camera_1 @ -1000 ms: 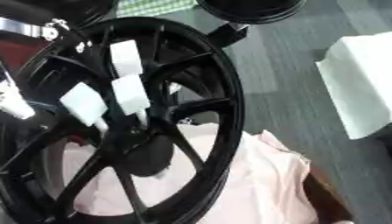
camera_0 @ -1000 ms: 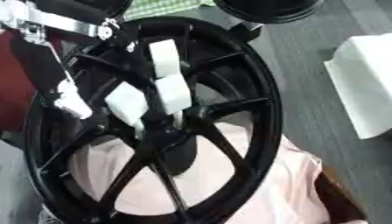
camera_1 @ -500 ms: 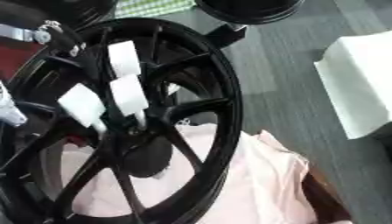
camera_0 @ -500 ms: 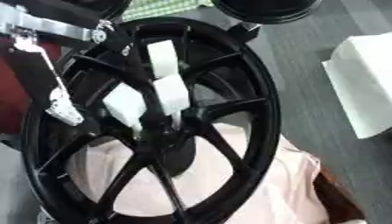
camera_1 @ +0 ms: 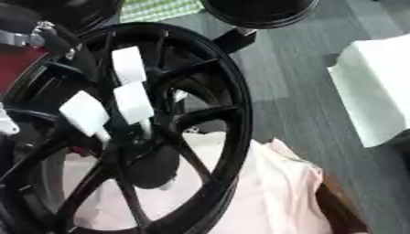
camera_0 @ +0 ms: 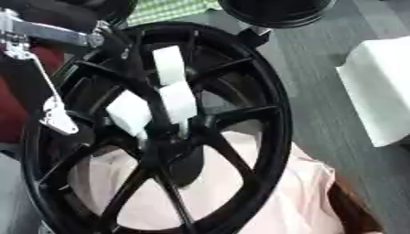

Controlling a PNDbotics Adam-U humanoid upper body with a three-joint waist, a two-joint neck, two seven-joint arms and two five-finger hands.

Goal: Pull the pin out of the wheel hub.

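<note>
Wheel hub (camera_0: 172, 137): black, spoked, bearing white blocks (camera_0: 178, 101); left hand (camera_0: 56, 114) fingers' state unclear.

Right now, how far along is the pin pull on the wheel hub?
Done: nothing visible. The white pieces stand at the hub of the wheel, thin stems running into it, so the pin looks seated.
In hand: the left arm reaches in from the upper left; its fingers can't be made out against the black spokes.
Left: grasp and pull the pin.
</note>
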